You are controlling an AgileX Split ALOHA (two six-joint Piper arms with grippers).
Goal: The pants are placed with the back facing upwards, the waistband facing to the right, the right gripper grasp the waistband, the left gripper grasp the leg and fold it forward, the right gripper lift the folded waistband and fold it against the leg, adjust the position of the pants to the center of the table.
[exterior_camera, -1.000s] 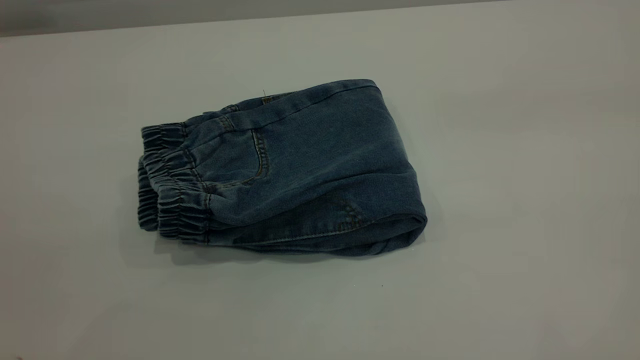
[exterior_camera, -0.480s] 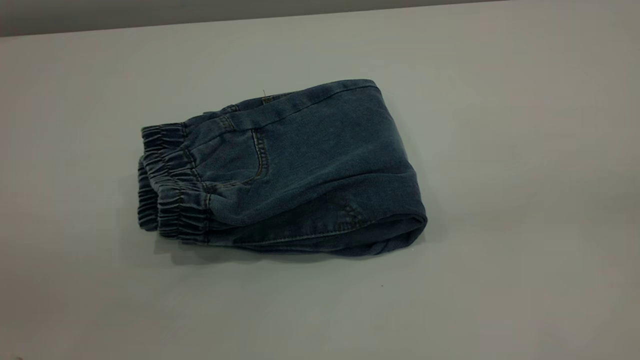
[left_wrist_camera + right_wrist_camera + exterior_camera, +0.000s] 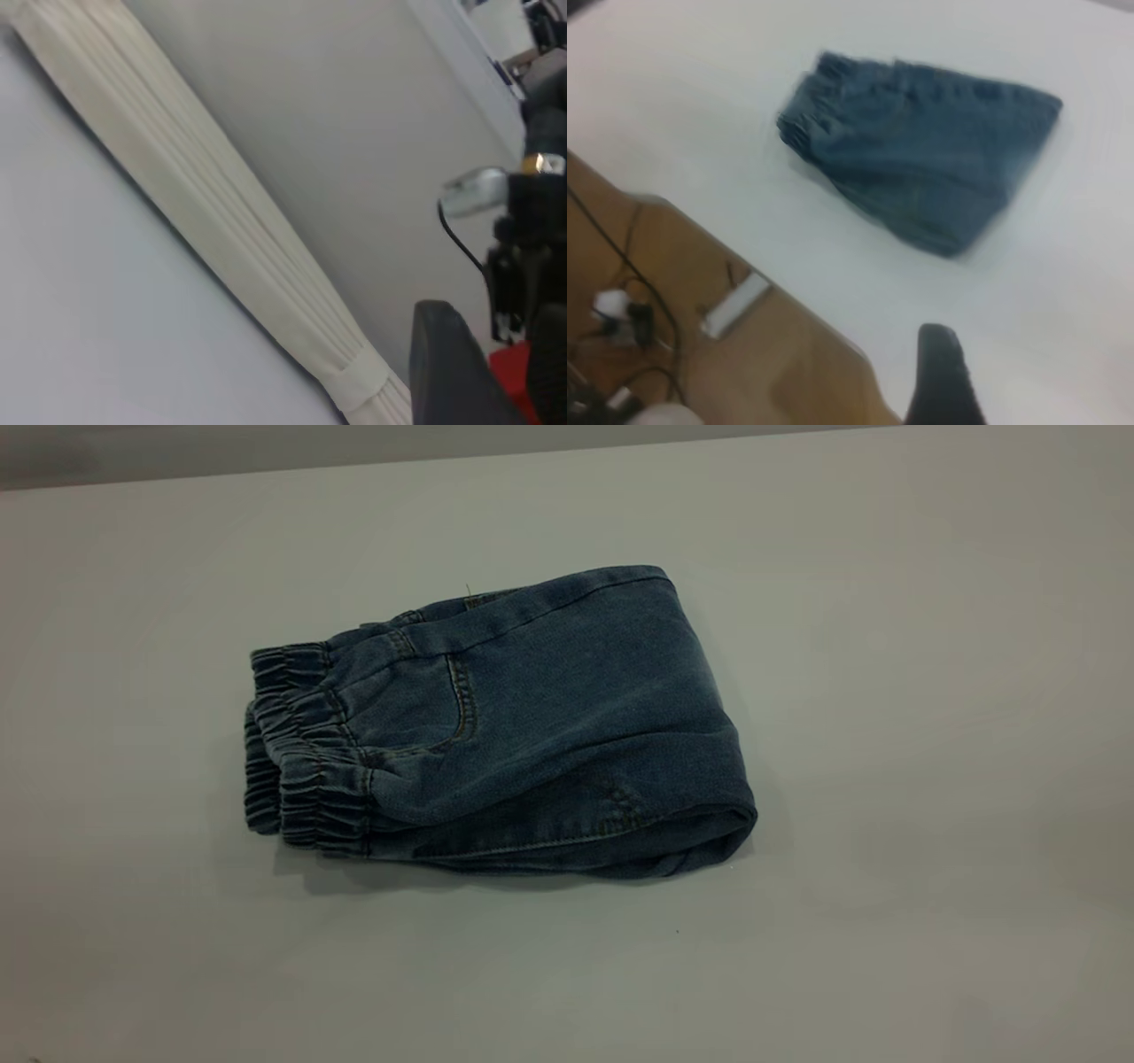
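blue denim pants (image 3: 523, 717), folded (elastic cuffs left)

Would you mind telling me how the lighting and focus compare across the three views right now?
Exterior view: dim but in focus, stitching on the pants legible, soft shadow on the table along their near edge. Right wrist view: brighter, pants blurred. Left wrist view: soft focus, aimed off the table at a pale curtain.

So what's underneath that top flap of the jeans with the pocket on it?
Under the folded pants, more denim layers show along the near edge, and gathered elastic bands stack at the left. Deeper layers are covered. All rests on the table.
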